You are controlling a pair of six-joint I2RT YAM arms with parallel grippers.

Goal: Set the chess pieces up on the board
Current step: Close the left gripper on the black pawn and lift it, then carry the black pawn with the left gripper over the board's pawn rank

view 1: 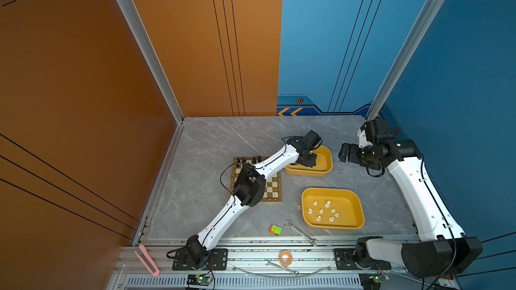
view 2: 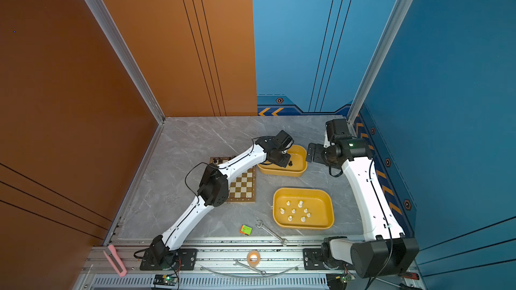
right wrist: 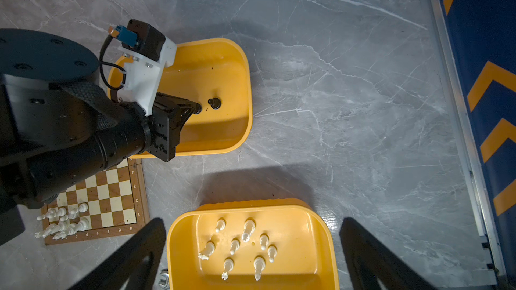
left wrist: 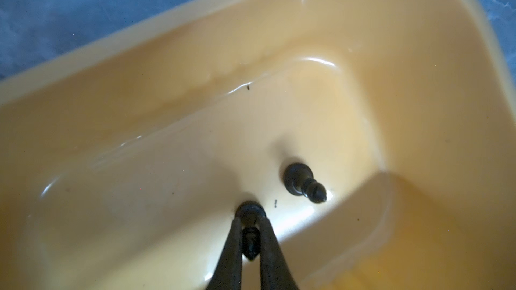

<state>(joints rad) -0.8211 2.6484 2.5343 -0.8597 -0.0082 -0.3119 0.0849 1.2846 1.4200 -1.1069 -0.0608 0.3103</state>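
left gripper point(left wrist: 250, 218) is pinching a black piece point(left wrist: 250, 242) in the tray point(left wrist: 307, 9), for carrying to the board point(right wrist: 111, 191); right gripper point(right wrist: 252, 224) is hanging wide, empty.

Black piece point(left wrist: 249, 213) upright in far tray point(right wrist: 240, 59), clamped by left gripper point(left wrist: 250, 218); second black piece point(left wrist: 303, 181) stands beside it. Eight white pieces point(right wrist: 248, 230) in near tray point(right wrist: 321, 246); board point(right wrist: 111, 191) part-set.

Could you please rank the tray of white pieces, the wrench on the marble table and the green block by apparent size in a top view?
Largest to smallest:
1. tray of white pieces
2. table wrench
3. green block
No two look alike.
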